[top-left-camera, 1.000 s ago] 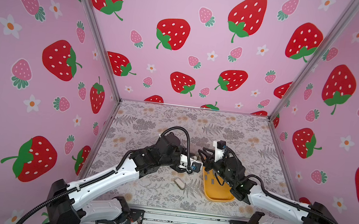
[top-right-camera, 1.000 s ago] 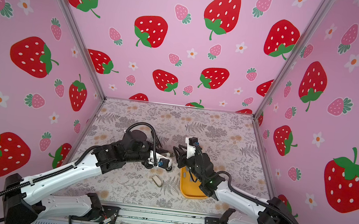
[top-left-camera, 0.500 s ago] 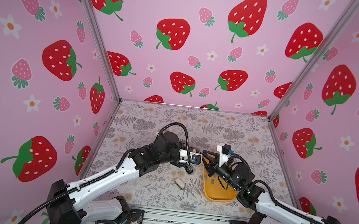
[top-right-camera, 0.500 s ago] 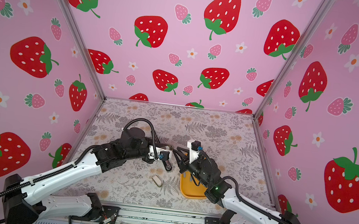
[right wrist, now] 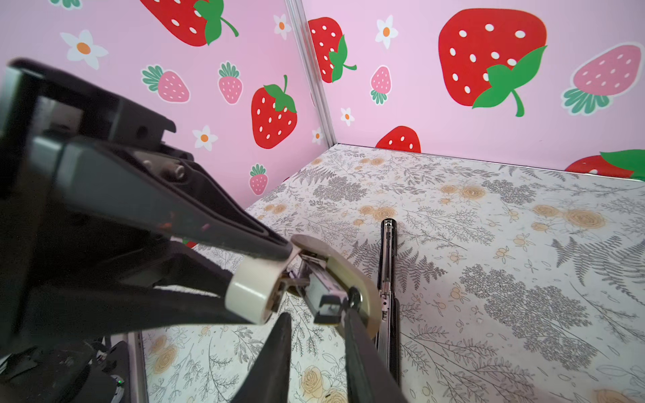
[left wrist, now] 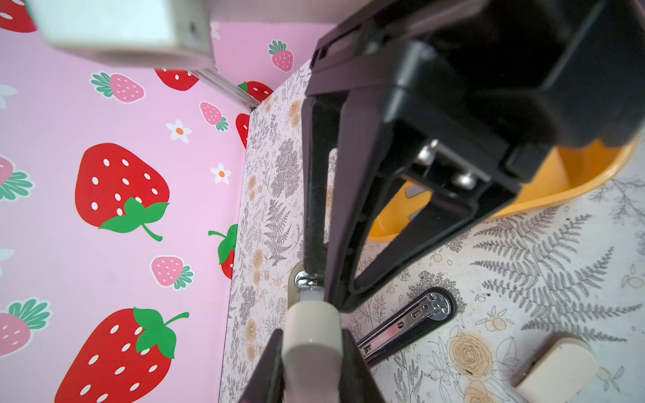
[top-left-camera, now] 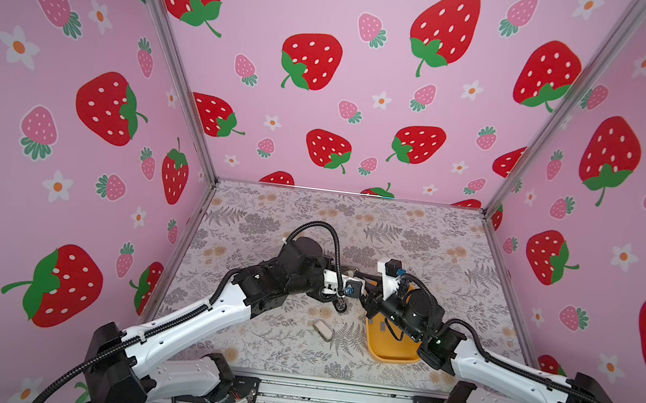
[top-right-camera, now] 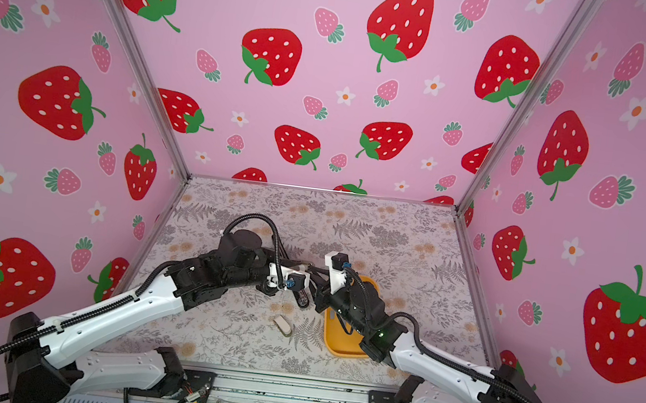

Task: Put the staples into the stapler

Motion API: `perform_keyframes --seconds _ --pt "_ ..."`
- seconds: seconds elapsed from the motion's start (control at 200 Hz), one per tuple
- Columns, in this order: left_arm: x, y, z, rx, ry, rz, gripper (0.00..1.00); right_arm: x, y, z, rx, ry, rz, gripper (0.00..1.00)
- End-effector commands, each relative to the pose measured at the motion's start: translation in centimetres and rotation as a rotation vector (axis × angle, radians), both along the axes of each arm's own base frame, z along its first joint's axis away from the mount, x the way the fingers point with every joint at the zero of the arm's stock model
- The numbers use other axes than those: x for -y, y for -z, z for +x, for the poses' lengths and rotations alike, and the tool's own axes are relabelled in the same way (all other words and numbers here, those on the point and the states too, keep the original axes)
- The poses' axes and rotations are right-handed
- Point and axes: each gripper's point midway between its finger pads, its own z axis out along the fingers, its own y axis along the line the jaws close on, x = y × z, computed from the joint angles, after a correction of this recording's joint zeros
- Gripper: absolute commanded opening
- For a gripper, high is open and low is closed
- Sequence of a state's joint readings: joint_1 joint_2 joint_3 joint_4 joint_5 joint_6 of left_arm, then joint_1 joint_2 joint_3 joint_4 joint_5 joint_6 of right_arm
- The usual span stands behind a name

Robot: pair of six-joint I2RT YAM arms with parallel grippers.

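The black stapler lies flat on the table mat with its metal channel facing up; it also shows in the left wrist view and in both top views. My left gripper is shut on a small cream-topped object that carries a metal part, and holds it above the stapler. My right gripper stands open by a narrow gap. One fingertip touches the end of that metal part. Grey staples lie in the orange tray.
A second stubby cream object lies on the mat in front of the stapler, left of the tray. Both arms meet near the middle of the mat. Pink strawberry walls close in the left, back and right sides.
The right gripper drew back over the tray, then came in again to the left gripper's cream object, its jaws a little narrower. The left gripper stayed shut and shifted only slightly.
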State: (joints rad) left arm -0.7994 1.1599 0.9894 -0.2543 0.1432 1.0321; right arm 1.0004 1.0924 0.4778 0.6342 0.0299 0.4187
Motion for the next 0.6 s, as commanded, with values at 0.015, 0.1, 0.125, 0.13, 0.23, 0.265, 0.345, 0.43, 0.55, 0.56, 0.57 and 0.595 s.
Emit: perform_keyframes --seconds 0.015,0.1,0.125,0.13,0.23,0.265,0.345,0.43,0.55,0.56,0.57,0.595 --pt "0.5 -1.0 -1.3 0.014 0.075 -0.024 0.0 0.3 -1.0 1.1 0.007 0.066 0.019 0.29" --pt "0.6 -1.0 -1.6 0.013 0.093 -0.029 0.0 0.4 -0.7 1.4 0.002 0.08 0.014 0.29" --pt "0.6 -1.0 -1.7 0.012 0.098 -0.03 0.0 0.3 -0.6 1.4 -0.001 0.083 0.011 0.29" --pt "0.6 -1.1 -1.8 0.012 0.1 -0.031 0.0 0.3 -0.6 1.4 -0.001 0.083 0.012 0.29" --pt "0.7 -1.0 -2.3 0.008 0.126 -0.034 0.0 0.1 -0.4 1.6 -0.007 0.082 0.006 0.29" --pt "0.8 -0.9 -2.5 0.004 0.14 -0.034 0.0 0.0 -0.3 1.6 -0.008 0.079 0.002 0.3" --pt "1.2 -1.0 -2.9 -0.003 0.161 -0.046 0.0 -0.5 -0.1 1.5 -0.01 0.06 -0.005 0.3" --pt "1.3 -1.0 -3.3 -0.006 0.173 -0.048 0.0 -1.0 0.1 1.5 -0.011 0.042 -0.008 0.29" --pt "1.5 -1.0 -3.5 -0.008 0.183 -0.05 0.0 -1.5 0.2 1.4 -0.012 0.022 -0.01 0.29" --pt "1.5 -1.0 -3.6 -0.009 0.183 -0.05 0.0 -1.6 0.2 1.4 -0.013 0.021 -0.009 0.29" --pt "1.5 -1.1 -3.5 -0.008 0.183 -0.051 0.0 -1.6 0.3 1.4 -0.013 0.019 -0.01 0.29" --pt "1.5 -1.1 -3.6 -0.01 0.186 -0.053 0.0 -1.7 0.3 1.4 -0.014 0.018 -0.011 0.29"
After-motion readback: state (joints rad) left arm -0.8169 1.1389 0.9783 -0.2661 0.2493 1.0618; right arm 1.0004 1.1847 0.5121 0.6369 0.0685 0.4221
